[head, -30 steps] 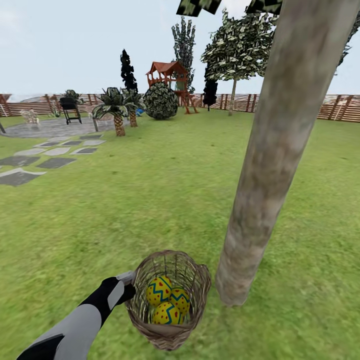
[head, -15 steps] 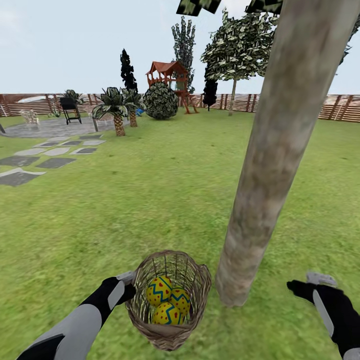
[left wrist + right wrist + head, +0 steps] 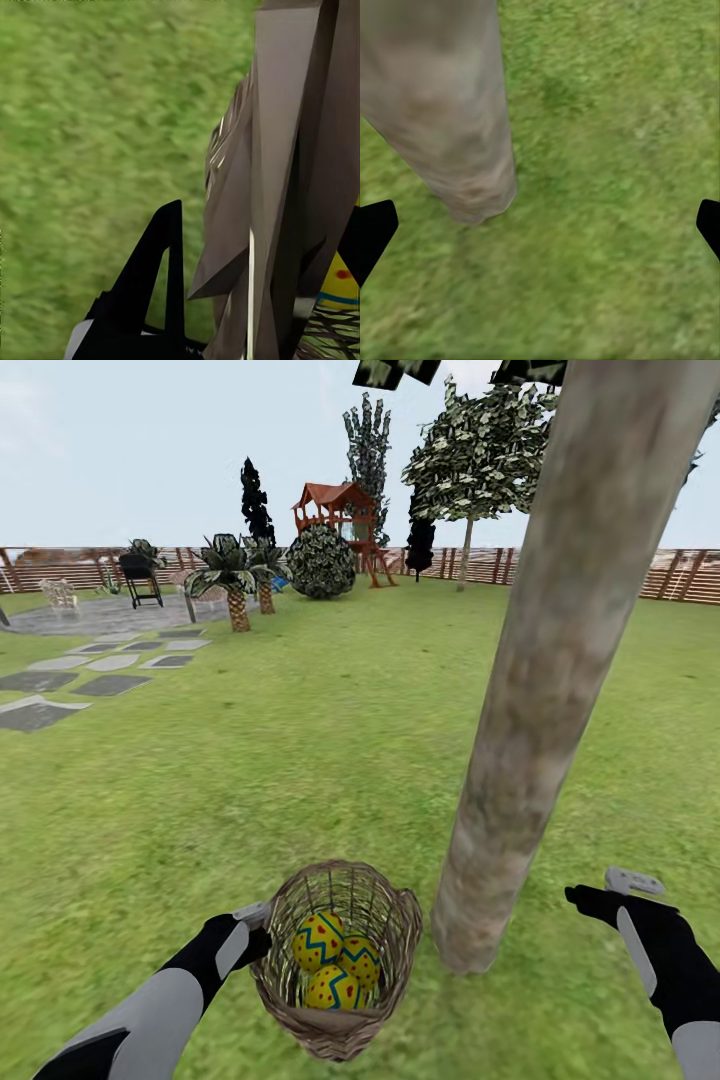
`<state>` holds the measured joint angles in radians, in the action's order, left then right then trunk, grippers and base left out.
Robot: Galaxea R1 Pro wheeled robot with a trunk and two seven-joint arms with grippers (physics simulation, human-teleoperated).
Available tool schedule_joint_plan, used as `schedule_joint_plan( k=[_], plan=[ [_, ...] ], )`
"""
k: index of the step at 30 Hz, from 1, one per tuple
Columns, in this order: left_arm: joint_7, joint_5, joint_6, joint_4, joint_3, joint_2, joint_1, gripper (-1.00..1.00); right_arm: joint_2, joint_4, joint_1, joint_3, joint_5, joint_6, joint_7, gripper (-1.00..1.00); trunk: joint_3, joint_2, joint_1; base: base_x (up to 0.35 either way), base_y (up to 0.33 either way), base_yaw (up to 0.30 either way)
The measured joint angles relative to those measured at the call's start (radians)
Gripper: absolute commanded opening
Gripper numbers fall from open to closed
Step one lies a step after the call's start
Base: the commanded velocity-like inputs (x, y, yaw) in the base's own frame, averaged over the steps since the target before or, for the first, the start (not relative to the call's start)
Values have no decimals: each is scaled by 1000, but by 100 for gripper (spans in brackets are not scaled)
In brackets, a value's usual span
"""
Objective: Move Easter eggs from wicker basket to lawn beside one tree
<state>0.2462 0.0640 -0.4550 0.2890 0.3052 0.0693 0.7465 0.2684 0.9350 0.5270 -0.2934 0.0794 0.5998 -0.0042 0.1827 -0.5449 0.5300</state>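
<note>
Left gripper (image 3: 258,922) sits at the rim of the wicker basket (image 3: 340,1025), on the basket's left side, fingers clamped on the rim. In the left wrist view one dark finger (image 3: 154,274) lies outside the woven wall (image 3: 255,225), with a slice of yellow egg (image 3: 341,281) showing inside. Left arm (image 3: 150,1010) comes up from the lower left, forearm grey, wrist black, angled up and right toward the basket.

Right gripper (image 3: 610,890) hovers above the grass to the right of the tree trunk (image 3: 540,690), holding nothing. Right arm (image 3: 670,970) enters from the lower right corner, forearm grey, wrist black, angled up and left. The right wrist view has the two black fingertips (image 3: 375,229) at opposite edges, wide apart, with the trunk base (image 3: 457,150) and lawn (image 3: 607,187) between them.

Three Easter eggs (image 3: 335,960) are packed together in the bottom of the basket, yellow with blue zigzags and red dots. The basket stands upright on the lawn (image 3: 300,740), just beside the trunk base, to its left.

Farther back: stepping stones (image 3: 60,685) and grey patio (image 3: 90,615) at left, short palms (image 3: 235,580), round bush (image 3: 322,562), red-roofed playset (image 3: 340,510), slatted wooden fence (image 3: 680,575) along the far edge.
</note>
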Motion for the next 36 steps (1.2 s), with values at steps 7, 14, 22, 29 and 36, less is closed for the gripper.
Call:
schedule_joint_plan(
  k=[7,14,22,29,36],
  plan=[
    [0,0,0,0,0,0,0,-100,0,-3,0,0,1,1,0,100,22,-49,27,0,0,0],
    [0,2,1,0,1,-1,0,-100,0,-14,0,0,1,2,-1,100,44,-98,54,0,0,0],
    [-1,0,0,0,0,0,0,-100,-9,-14,0,0,-1,-2,0,100,69,-154,84,0,0,0],
    [-1,0,0,0,0,-1,0,-100,-12,-38,-1,-2,-1,-6,-4,100,91,-204,111,0,0,0],
    [-2,1,0,0,0,0,0,-100,-7,-192,0,1,-14,-27,-6,100,113,-253,138,0,0,0]
  ],
)
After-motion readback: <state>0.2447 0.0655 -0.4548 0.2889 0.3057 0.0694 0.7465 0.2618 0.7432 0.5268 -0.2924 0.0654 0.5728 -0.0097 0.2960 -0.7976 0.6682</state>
